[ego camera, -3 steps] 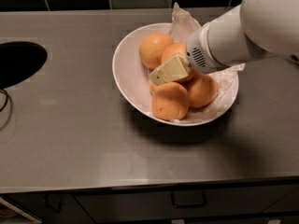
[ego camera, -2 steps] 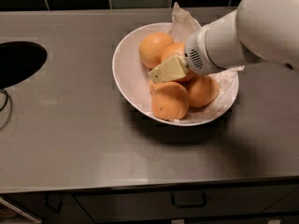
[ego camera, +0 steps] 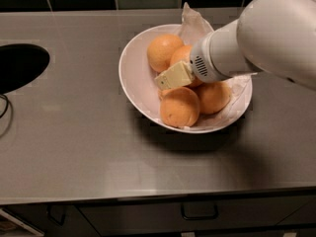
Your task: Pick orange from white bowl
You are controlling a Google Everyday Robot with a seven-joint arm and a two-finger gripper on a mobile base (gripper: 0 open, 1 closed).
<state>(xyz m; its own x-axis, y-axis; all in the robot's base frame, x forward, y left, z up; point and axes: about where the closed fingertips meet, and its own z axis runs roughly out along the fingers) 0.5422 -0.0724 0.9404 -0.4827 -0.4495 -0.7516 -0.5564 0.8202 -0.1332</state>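
Observation:
The white bowl (ego camera: pixel 134 78) stands at the middle of the steel counter. It holds several oranges: one at the back left (ego camera: pixel 162 51), one in front (ego camera: pixel 179 107), one at the right (ego camera: pixel 214 97), and a middle one (ego camera: pixel 181 56) half hidden by the arm. I cannot tell which is the deeper-coloured orange. My gripper (ego camera: pixel 169 77) reaches down into the bowl from the right. It sits against the middle orange, just above the front one. The big white arm (ego camera: pixel 266 38) covers the bowl's right rear.
Crumpled white paper (ego camera: pixel 191 19) sticks up behind the bowl, and some lines the bowl's right side (ego camera: pixel 240 85). A dark round opening (ego camera: pixel 19 65) is cut in the counter at the left. A dark tiled wall runs along the back. A drawer handle (ego camera: pixel 199 214) is below the front edge.
Almost nothing has changed. The gripper stays at the same spot among the oranges, the arm's bulk has shifted only slightly, and the oranges have not moved.

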